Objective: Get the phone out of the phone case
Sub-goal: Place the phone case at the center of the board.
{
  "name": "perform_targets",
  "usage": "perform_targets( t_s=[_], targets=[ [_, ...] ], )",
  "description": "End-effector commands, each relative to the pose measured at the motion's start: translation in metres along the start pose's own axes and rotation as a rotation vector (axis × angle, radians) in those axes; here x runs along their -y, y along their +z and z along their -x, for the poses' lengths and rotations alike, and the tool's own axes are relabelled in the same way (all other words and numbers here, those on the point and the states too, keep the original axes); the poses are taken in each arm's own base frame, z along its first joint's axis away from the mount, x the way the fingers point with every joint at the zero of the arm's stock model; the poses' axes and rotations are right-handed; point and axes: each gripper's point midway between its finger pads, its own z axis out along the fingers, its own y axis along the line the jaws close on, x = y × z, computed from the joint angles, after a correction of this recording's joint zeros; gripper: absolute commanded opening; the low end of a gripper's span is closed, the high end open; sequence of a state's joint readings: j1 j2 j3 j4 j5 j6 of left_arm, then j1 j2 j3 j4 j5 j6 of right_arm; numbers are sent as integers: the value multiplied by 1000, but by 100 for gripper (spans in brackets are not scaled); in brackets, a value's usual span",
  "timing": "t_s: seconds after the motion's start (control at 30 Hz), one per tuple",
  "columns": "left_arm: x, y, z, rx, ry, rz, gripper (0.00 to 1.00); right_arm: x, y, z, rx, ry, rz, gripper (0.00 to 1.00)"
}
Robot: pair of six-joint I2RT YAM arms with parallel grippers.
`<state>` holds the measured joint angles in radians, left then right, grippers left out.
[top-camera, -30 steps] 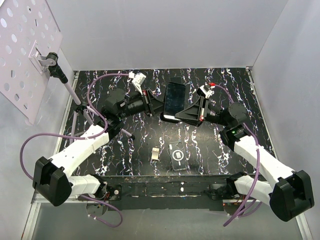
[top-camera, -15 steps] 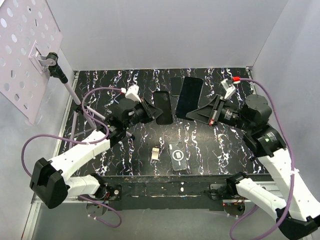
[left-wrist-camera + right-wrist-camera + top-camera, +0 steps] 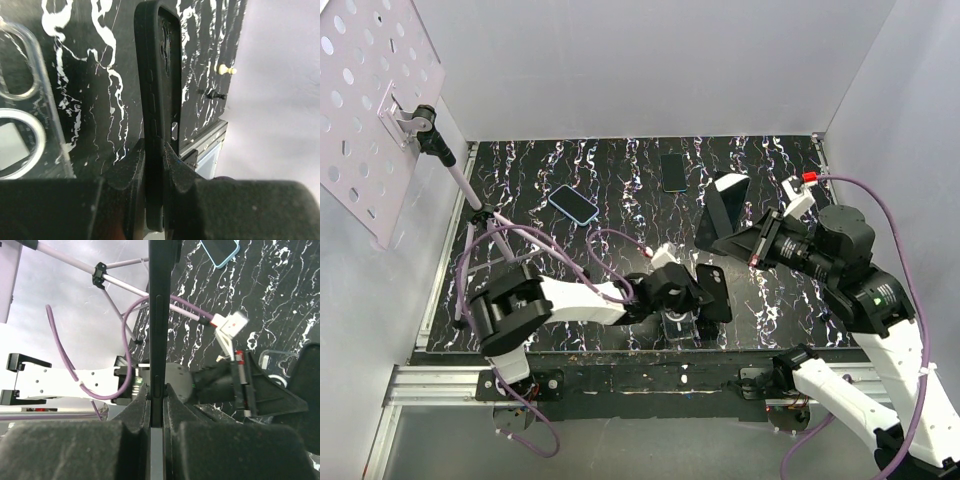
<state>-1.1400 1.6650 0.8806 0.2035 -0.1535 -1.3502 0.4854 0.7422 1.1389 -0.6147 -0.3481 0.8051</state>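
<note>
We see 2 white arms with black joints; purple cables loop behind the black left gripper and right gripper.

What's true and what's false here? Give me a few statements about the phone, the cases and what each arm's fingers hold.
1. The left fingers are shut on the black phone case. True.
2. The right fingers grip the phone by its edge. True.
3. The phone sits inside the black phone case. False: they are apart, one held by each arm.
4. A blue-edged phone lies flat on the table. True.
5. Both cases are held in the air. False: the clear case lies on the table beside the left fingers.
</note>
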Motion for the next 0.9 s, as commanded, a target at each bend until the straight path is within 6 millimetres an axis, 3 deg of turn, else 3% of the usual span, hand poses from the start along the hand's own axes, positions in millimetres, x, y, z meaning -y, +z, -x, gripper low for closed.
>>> perform_targets(
  t_s=[0.0, 0.13, 0.27, 0.43, 0.53, 0.67, 0.77, 0.87],
  targets=[
    [32, 24, -5, 49, -139, -54, 0, -27, -26, 22, 120, -90, 59, 1],
    [12, 45, -19, 31, -144, -3, 0, -21, -28, 19, 124, -99, 37, 1],
    [-1, 46, -26, 18, -124, 62, 3, -13, -24, 17, 113, -104, 15, 1],
    [-12, 37, -39, -29, -138, 134, 38, -14, -9, 17, 66, -104, 37, 1],
    [-12, 23, -35, -28, -142, 142, 57, -9, 3, 25, 42, -112, 20, 1],
    [14, 4, -27, -30, -99, 82, 95, 24, 28, 46, 2, -35, -22, 1],
    [37, -11, -22, -38, -40, 26, 98, 63, 50, 72, 2, 32, -53, 1],
    [43, -31, -11, -29, 39, 10, 98, 121, 75, 101, -33, 18, -190, 1]
  ],
)
